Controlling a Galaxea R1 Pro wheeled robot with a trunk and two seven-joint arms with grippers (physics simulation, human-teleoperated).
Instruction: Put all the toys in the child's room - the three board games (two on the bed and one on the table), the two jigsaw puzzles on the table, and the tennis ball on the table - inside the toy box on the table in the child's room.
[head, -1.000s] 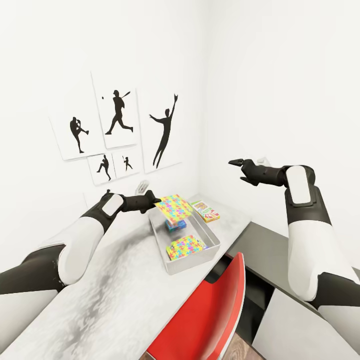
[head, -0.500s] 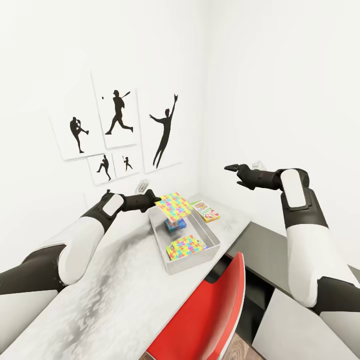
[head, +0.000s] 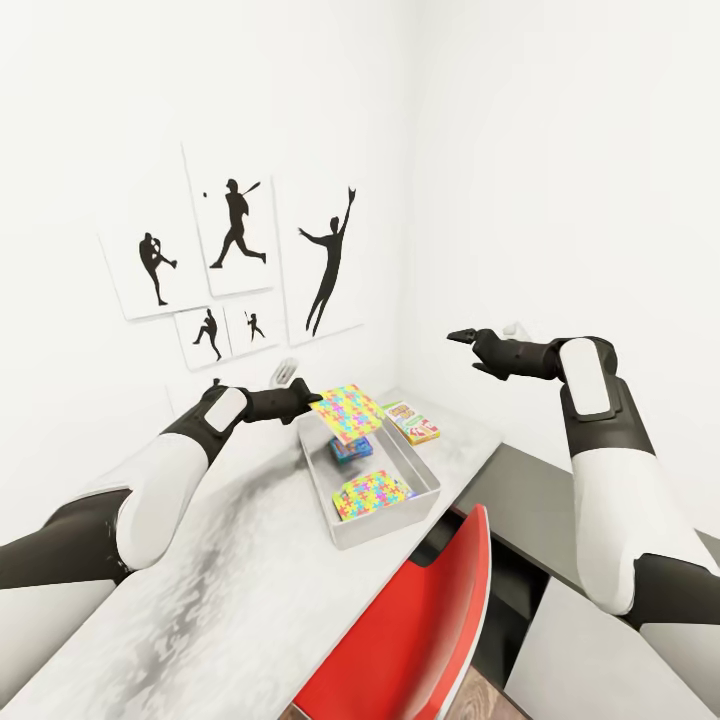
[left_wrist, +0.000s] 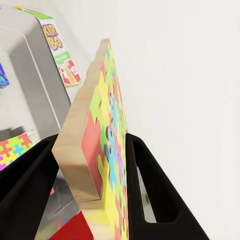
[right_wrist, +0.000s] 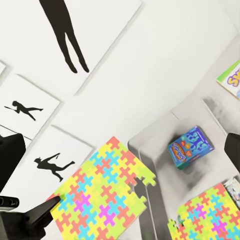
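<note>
So the left gripper (head: 312, 403) has its two black fingers (left_wrist: 150, 185) clamped on one edge of a jigsaw puzzle (head: 347, 412), one finger on the colourful face and one on the plain wooden back, and the mat sticks out past the fingertips, tilted, hanging in the air over the far end of the toy box (head: 425, 493). From the left wrist camera you get the mat edge-on (left_wrist: 102, 150), squeezed tight between the pads. Below the fingers, inside the grey bin, sits the blue board game (head: 352, 448), and nearer the robot in the same bin lies the second jigsaw puzzle (head: 372, 494), flat-ish on something I can't make out. The Skip-Bo box (head: 411, 422) is outside the bin, just beside its far right side on the white table (head: 230, 580). The right gripper (head: 462, 336) is up in the air well apart from all that, off to the right of the bin, holding nothing; whether its fingers are apart or together I honestly can't tell from these angles. There's a red chair (head: 410, 640) pushed up at the table edge and baseball silhouette posters (head: 235, 250) on the wall behind.
</note>
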